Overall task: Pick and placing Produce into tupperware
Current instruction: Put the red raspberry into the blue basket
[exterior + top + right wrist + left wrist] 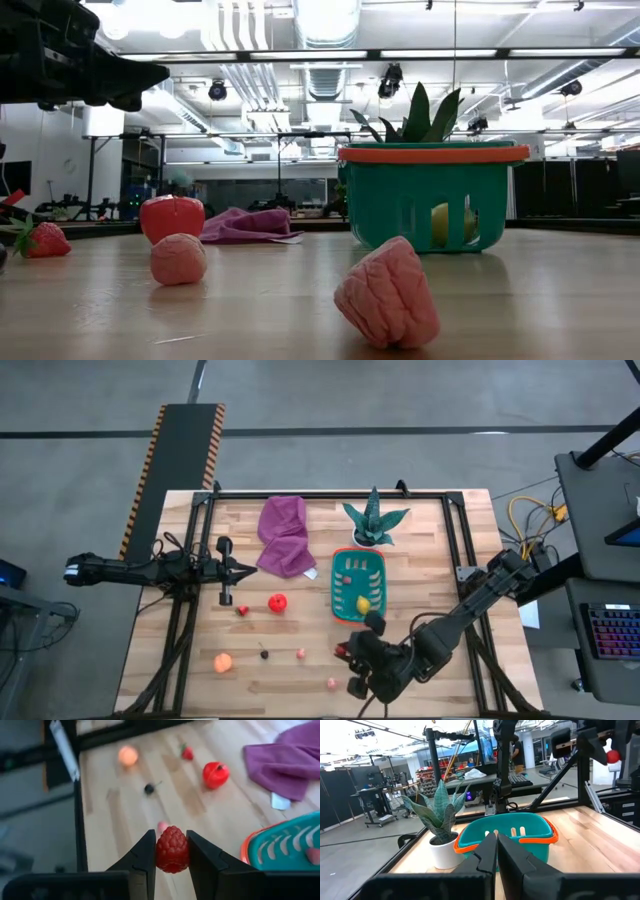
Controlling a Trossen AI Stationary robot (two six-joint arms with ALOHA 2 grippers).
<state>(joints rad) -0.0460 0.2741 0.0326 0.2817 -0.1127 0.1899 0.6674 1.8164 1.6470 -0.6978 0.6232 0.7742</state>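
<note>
Between the right gripper's (170, 854) fingers, a red raspberry (172, 849) is sitting clamped, riding above the table just short of the teal basket (358, 586), where a lemon (363, 603) is already lying. It's looking like the carry step; next, that berry needs swinging over the orange rim before releasing. Left gripper (245, 569) is waiting clenched beside the purple cloth (284, 536).

Lemon (362, 603) in the basket (337, 588) — plant (372, 520) behind, cloth (285, 537) left.

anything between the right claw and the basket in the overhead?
Nothing: bare wood only in the high view between the right claw, shut on a red raspberry, and the teal basket.
</note>
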